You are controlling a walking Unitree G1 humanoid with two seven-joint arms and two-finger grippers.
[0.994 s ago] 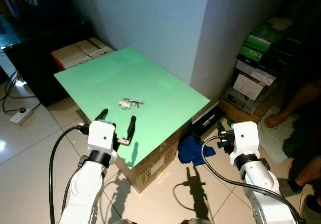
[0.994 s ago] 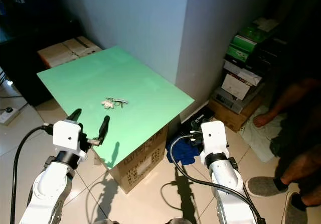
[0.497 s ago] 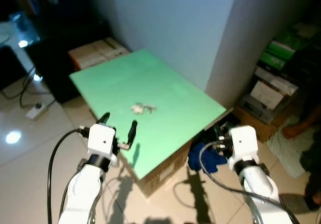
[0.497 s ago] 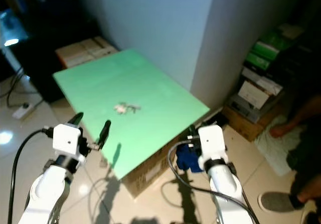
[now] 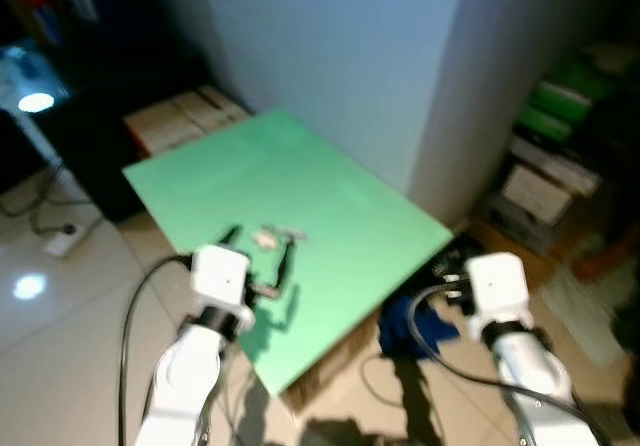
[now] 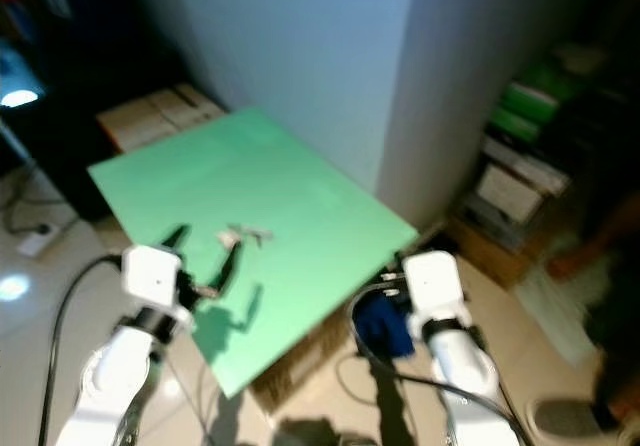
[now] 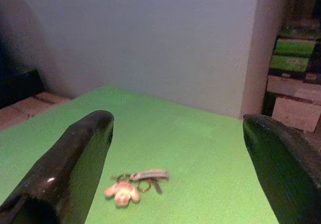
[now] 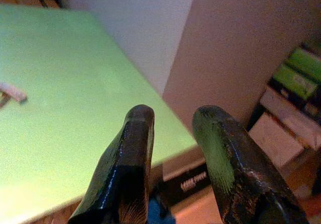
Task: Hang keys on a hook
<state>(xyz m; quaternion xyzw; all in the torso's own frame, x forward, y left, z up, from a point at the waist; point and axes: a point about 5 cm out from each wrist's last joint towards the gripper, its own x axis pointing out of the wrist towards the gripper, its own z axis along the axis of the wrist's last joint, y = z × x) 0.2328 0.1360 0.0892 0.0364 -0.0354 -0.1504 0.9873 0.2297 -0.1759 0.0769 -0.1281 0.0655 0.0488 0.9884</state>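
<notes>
1. My left gripper (image 7: 175, 158) hangs over the near edge of the green board (image 5: 330, 206), its two fingers (image 7: 70, 169) spread wide and holding nothing.
2. The keys (image 7: 135, 181) lie flat on the board ahead of those fingers, in line with the gap between them, not touched by either. A small pale figure is on the ring, at the end towards my left finger.
3. In the head views the keys (image 5: 277, 236) sit just beyond my left fingertips.
4. My right gripper (image 8: 173, 116) is off the board's right edge, well apart from the keys. Its fingers (image 8: 130, 153) stand a narrow gap apart with nothing between them.
5. A blue cloth (image 5: 415, 324) lies on the floor below my right gripper, beside the box under the board.
6. Stacked boxes (image 5: 545, 156) stand by the wall past my right fingers.
</notes>
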